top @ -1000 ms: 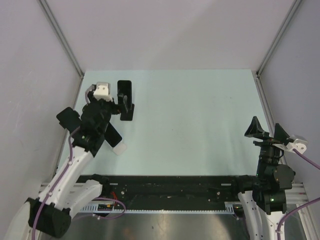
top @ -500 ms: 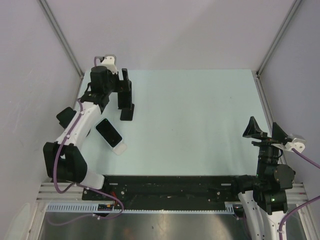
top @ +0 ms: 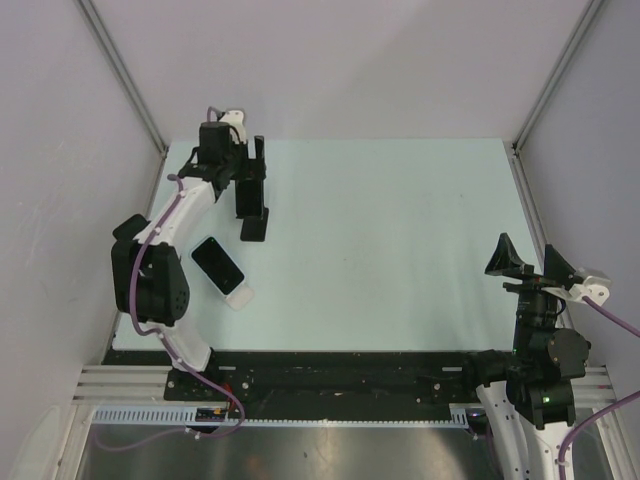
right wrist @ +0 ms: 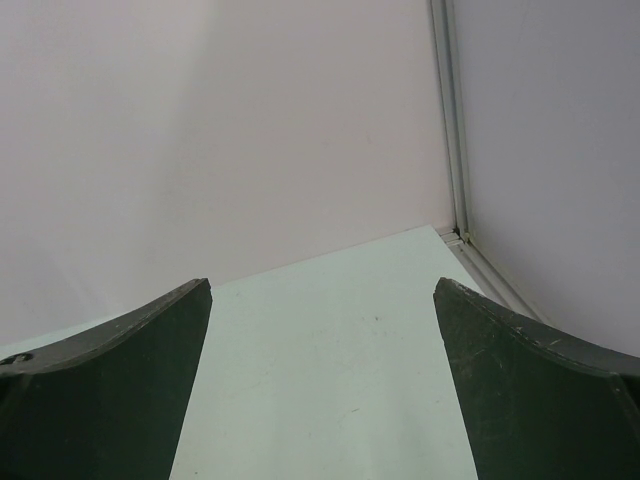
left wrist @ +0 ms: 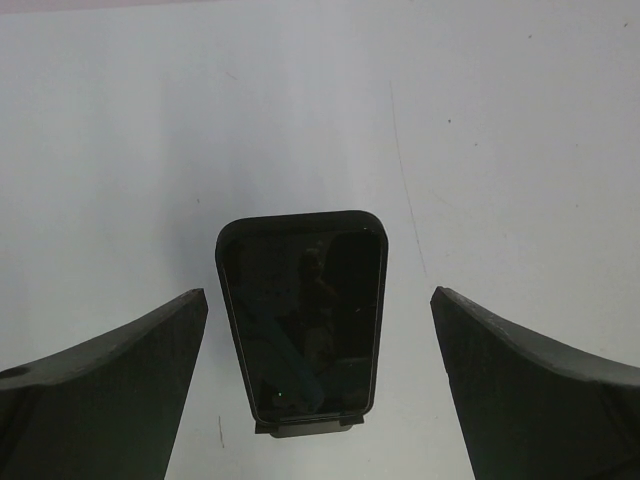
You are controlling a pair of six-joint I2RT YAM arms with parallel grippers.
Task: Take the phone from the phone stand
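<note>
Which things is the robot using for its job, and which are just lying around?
For the job: phone, phone stand, left gripper.
Just lying about: second phone flat on the table, idle right gripper.

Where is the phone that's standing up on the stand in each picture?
Top external: the phone stands at the far left of the table, beyond another phone lying flat.
Left wrist: the phone is in the middle, screen toward the camera.
Right wrist: not in it.
Shared landmark: the phone stand under it.
</note>
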